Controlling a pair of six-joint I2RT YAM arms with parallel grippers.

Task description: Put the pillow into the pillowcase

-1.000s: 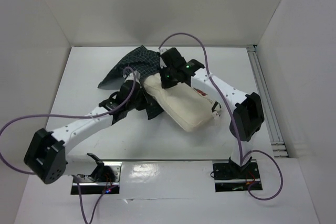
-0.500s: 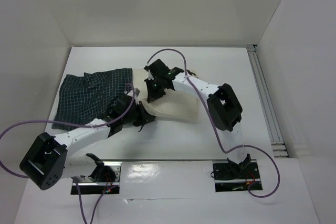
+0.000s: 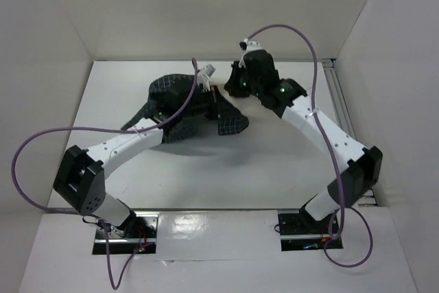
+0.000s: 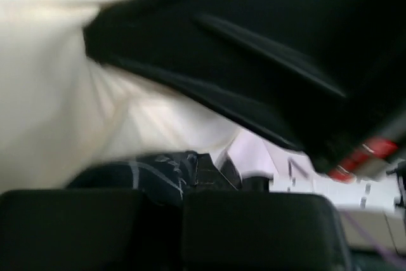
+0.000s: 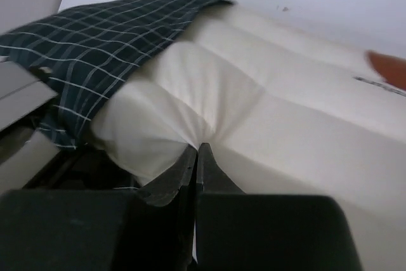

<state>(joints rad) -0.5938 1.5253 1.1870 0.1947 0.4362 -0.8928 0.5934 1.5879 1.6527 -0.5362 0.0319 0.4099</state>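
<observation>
Because the job is to sheathe a soft cushion in a floppy sack, each arm works a different piece of cloth, and both meet at the far middle of the desk [image 3: 274,162]. On the left, the pillowcase [image 3: 175,97], dark with a fine white check, lies bunched in a mound with the left arm reaching into its near side. From above hardly any cream shows, but I judge the cushion is largely outside it, to its right. The left end effector [image 4: 184,188] is seen only in a blurred wrist view. A scrap of checked cloth sits just past its tips with cream fabric beyond, but I cannot tell whether it is clamped on that cloth or merely beside it. A grip on the hem there would make sense, to keep the mouth from collapsing. Further right, the pillow [image 5: 285,112] fills the right wrist view, with the checked cloth draped over its far left end and its nearer stretch bare. The red-orange mark [image 5: 388,68] of its label is at the right edge. The right end effector [image 5: 198,150] is pressed together on a pinch of the pillow's cream cover, and creases fan out from that spot. That hold looks meant to steer the cushion deeper into the sack while the other side is restrained. The insertion seems partway, not finished.
</observation>
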